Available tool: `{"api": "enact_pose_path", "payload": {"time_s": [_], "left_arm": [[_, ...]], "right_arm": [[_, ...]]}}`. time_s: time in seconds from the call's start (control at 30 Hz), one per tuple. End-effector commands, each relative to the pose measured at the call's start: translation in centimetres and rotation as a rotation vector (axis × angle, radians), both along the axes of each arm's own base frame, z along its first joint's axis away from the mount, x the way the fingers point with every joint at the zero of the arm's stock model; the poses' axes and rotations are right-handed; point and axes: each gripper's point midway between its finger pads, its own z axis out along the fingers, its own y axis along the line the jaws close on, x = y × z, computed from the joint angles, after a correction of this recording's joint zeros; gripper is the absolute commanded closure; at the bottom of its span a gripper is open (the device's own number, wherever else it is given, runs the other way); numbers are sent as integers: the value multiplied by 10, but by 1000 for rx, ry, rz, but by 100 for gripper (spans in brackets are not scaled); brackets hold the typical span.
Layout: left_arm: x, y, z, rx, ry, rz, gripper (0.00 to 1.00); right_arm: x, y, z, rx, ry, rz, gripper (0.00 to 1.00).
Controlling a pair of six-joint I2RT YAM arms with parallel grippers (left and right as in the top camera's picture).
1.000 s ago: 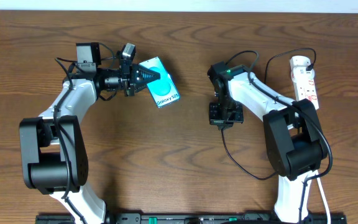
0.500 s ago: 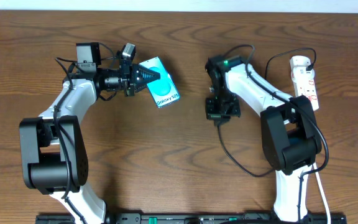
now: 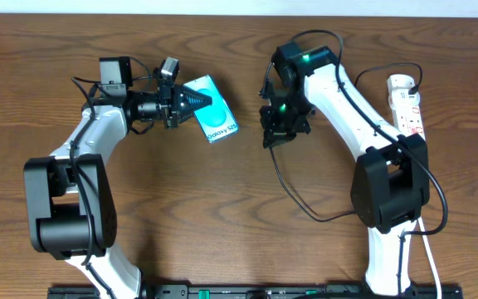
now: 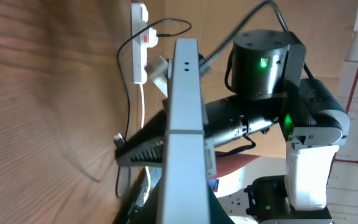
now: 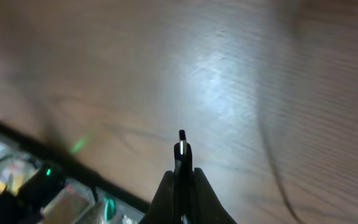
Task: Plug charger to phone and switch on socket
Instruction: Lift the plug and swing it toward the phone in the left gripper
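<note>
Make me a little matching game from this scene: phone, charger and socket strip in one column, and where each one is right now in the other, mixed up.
Things:
1. phone
2. charger tip
3. socket

Places:
A. lying flat at the far right, with nothing holding it
B. pinched in the right tool
C. gripped by the left tool

Pairs: 1-C, 2-B, 3-A.

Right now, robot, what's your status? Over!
Left jaws shut on phone. Right jaws shut on charger, tip sticking out, not plugged in. Socket untouched. Nothing between tip and phone. Over.
</note>
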Motion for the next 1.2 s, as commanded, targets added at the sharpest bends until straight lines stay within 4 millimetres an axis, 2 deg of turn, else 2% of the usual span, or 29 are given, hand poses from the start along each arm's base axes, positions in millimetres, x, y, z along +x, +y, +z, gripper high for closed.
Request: {"api": "enact_pose_path", "payload": {"time_s": [0.0,0.23,0.33,0.6,0.77,1.07,1.17], "left_arm": [[-1,10,13,-36,-38,-3,93],[3,20,13,-36,-38,24,93],[4,24,13,-36,-38,32,93],[7,34,13,-36,-38,58,93],[7,34,13,-35,-39,59,93],[9,35,11,-23,-34,70,93],[13,36,10,-11,-32,81,93]], "right_arm": [[-9,22,20,166,-10,121,99],[-28,47,49,435,22,230,99],[-39,59,70,601,25,283,99],[-50,62,84,704,25,333,99],[-52,68,98,806,1,349,99],[-43,86,142,1120,-106,332,99],[-41,87,146,1153,-121,329,99]]}}
